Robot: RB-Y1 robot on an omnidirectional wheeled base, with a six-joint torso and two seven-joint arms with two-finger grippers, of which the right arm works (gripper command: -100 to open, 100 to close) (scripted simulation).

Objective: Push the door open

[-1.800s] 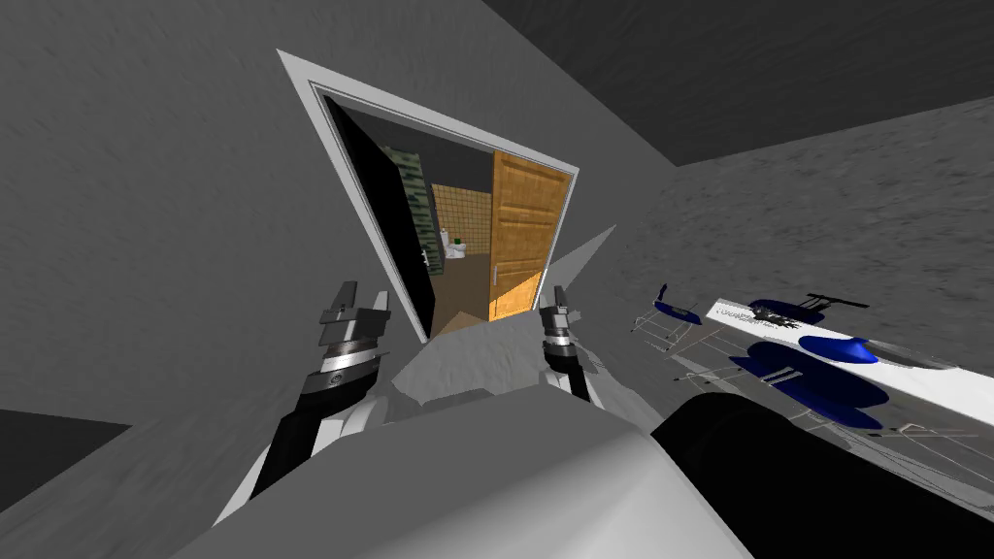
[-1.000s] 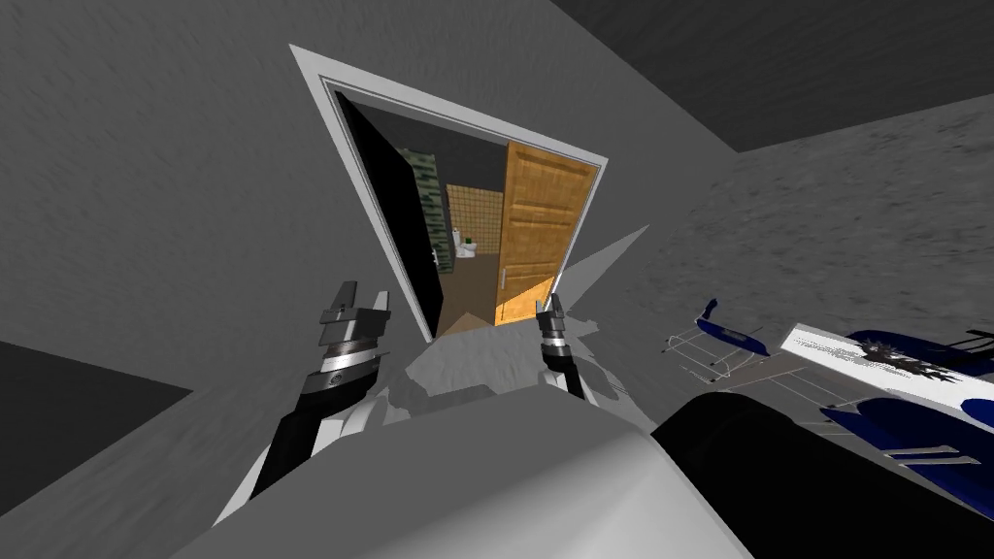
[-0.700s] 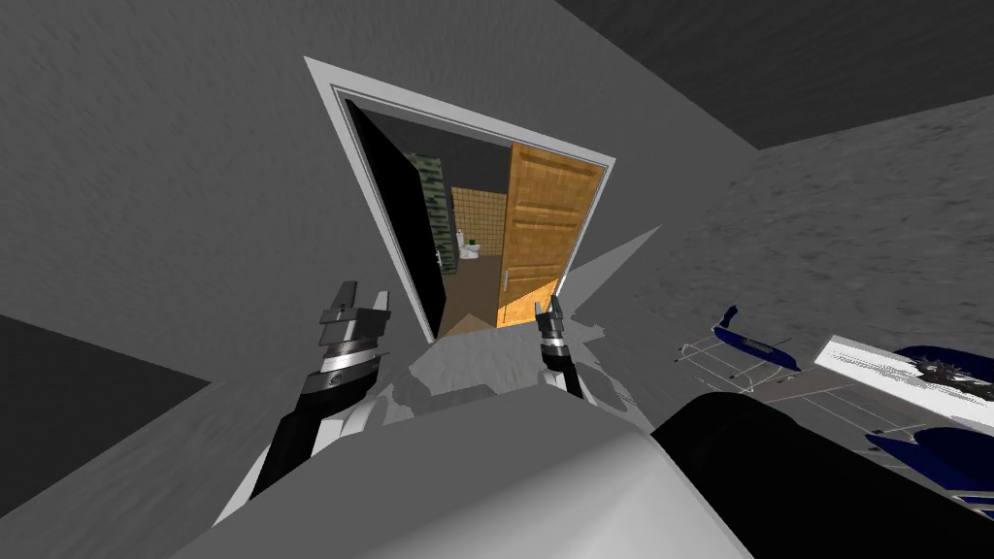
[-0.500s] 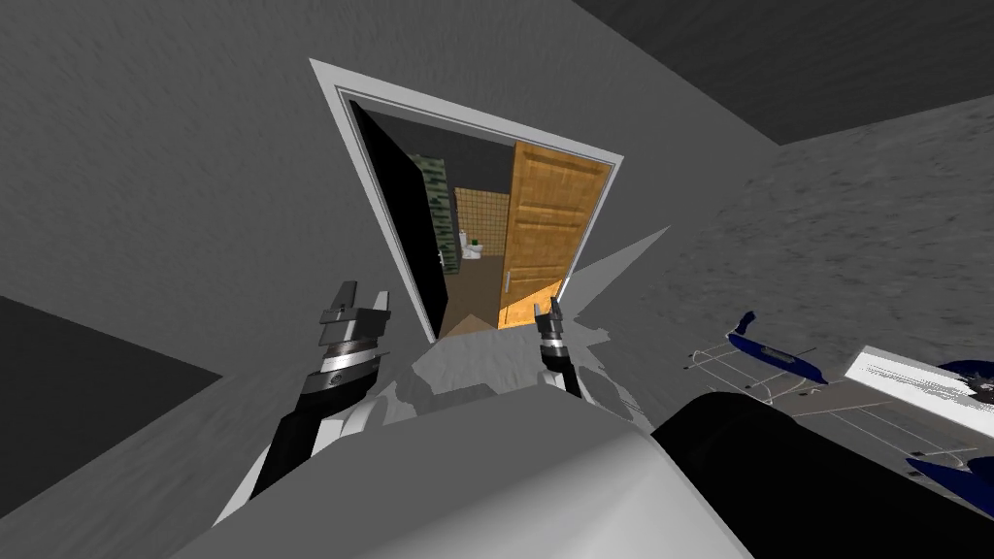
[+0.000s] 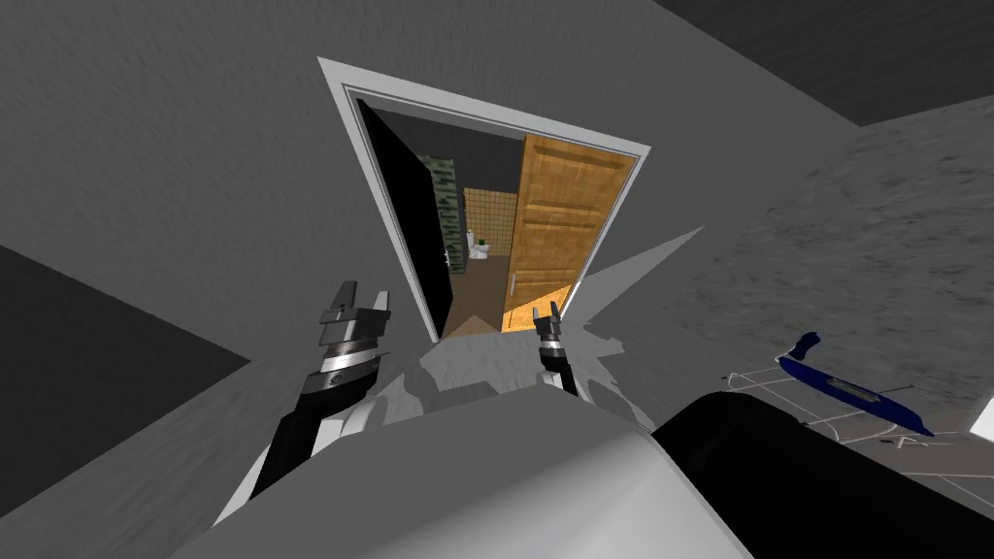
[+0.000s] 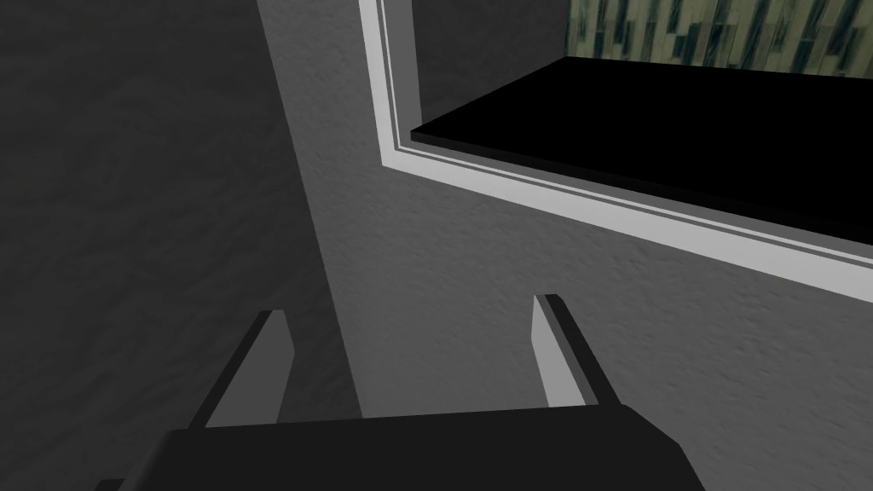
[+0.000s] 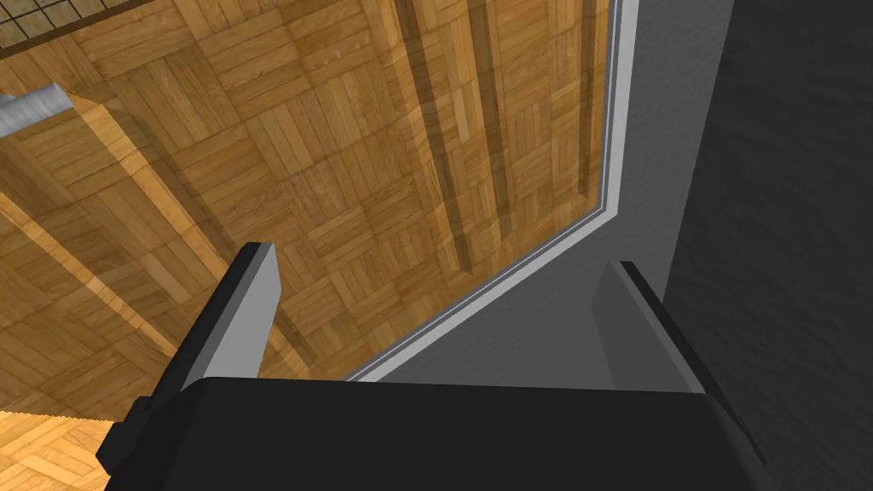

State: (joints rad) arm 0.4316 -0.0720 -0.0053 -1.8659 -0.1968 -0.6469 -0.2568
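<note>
Wooden door sits at the robot's 12–1 o'clock. It hangs on the right side of the white frame and covers only part of the doorway. The gap shows a tiled room with a small white fixture.

At the door's lower corner by the right jamb is the right gripper, fingers spread wide, nothing held. Can't tell if it touches the panel. In its wrist view one finger lies over the wood and the other over grey wall, with the metal handle off to one side.

At 11 o'clock the left gripper faces the wall beside the left jamb, also spread and empty.

Blue object lies low at 3 o'clock.
</note>
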